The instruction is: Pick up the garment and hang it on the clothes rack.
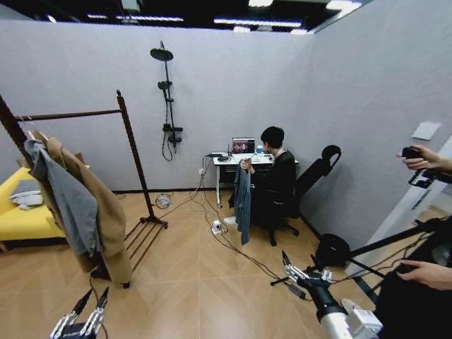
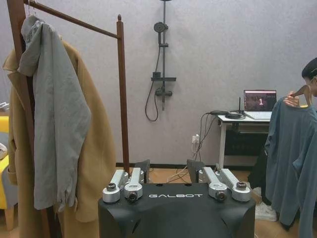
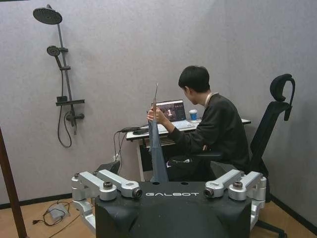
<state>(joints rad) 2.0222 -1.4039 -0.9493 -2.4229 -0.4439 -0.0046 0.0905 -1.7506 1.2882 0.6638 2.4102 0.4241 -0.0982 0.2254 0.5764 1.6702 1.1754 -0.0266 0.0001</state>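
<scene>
Two grippers: low at the bottom edge of the head view, both empty and well apart from the cloth.
Left gripper (image 1: 79, 319): low left, above bare floor, fingers (image 2: 120, 184) spread apart with nothing between them.
Grey garment (image 1: 67, 198): draped over a long tan coat (image 1: 106, 212) at the rack's left end; not the piece wanted.
Clothes rack (image 1: 134, 159): left of centre, dark wooden uprights, horizontal bar free along its right-hand stretch.
Garment (image 1: 242, 201): teal, on a wooden hanger, dangling in mid-room beside the worktop (image 1: 229, 161), hook pinched in a seated person's raised hand (image 1: 246, 164).
Laptop (image 1: 243, 145): lit on that worktop, against the far wall.
Right gripper (image 1: 304, 275): low right, fingers (image 3: 242, 184) parted, gripping nothing.
Step in hand: pick-up not yet begun; judged the approach or hand-over stage, garment well apart from both arms.
Next move calls for: closing the gap to the hanger, taking hold near the hook or the wooden shoulder, keeping clear of the person's hand and of cables on the floor.
After that: carrying across to the bare part of the bar.
</scene>
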